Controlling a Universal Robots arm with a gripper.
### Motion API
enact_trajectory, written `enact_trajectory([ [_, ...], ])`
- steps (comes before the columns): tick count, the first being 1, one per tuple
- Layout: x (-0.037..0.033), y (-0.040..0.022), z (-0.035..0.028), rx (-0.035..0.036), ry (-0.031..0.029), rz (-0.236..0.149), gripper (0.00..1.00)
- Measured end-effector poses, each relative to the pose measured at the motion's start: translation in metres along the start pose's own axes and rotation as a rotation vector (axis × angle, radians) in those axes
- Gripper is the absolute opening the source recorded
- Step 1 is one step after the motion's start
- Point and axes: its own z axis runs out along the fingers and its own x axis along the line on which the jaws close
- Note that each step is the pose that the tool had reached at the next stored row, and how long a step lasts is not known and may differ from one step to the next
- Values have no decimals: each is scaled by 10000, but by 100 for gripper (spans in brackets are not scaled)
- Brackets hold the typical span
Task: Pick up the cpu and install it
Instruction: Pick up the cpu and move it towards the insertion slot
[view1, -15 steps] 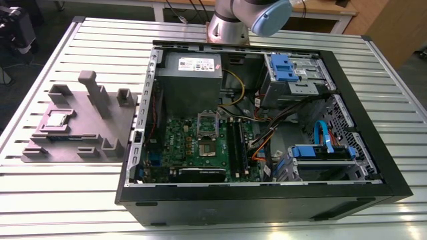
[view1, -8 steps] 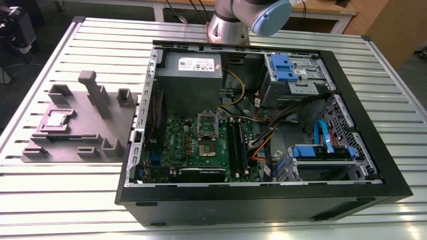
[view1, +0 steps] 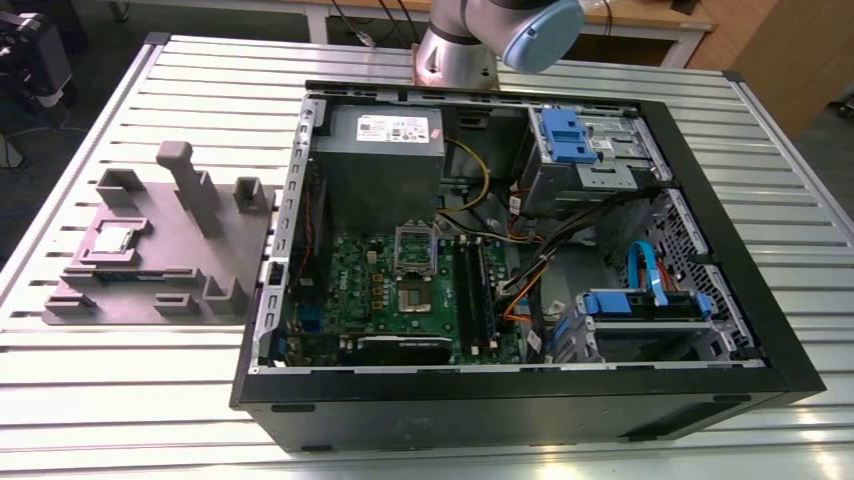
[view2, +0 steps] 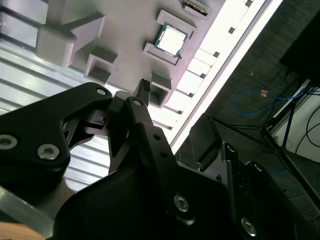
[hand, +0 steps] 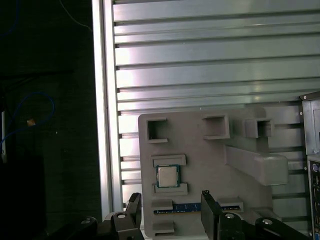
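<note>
Here the cpu (view1: 114, 238) lies flat in its square pocket on the grey holder (view1: 200, 265). The holder sits on the slatted metal worktop (view1: 400, 70) at the exterior view's left, about halfway down the frame, just beside the open computer case (view1: 507, 415). The chip's silvery top faces up, and in both wrist views it rests between two low raised lips of the holder. The fingers (hand: 209, 210) stand wide apart with nothing between them, and they hang over the holder, clear of the cpu. A blue-green memory stick (hand: 187, 207) lies in a slot of the holder just beside the cpu's pocket. Inside the case the green board (view1: 354, 275) lies flat, with its socket (view1: 416, 297) near the middle and a bare metal frame (view1: 415, 243) just above it in the picture. Long black memory sticks (view1: 470, 285) stand just to the exterior view's right of the socket. The arm (view1: 494, 40) shows at the top centre of the exterior view, behind the case
</note>
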Motion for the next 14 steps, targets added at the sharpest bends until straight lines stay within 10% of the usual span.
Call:
enact_trajectory([
  [14,0,0,6,19,12,-301,59],
])
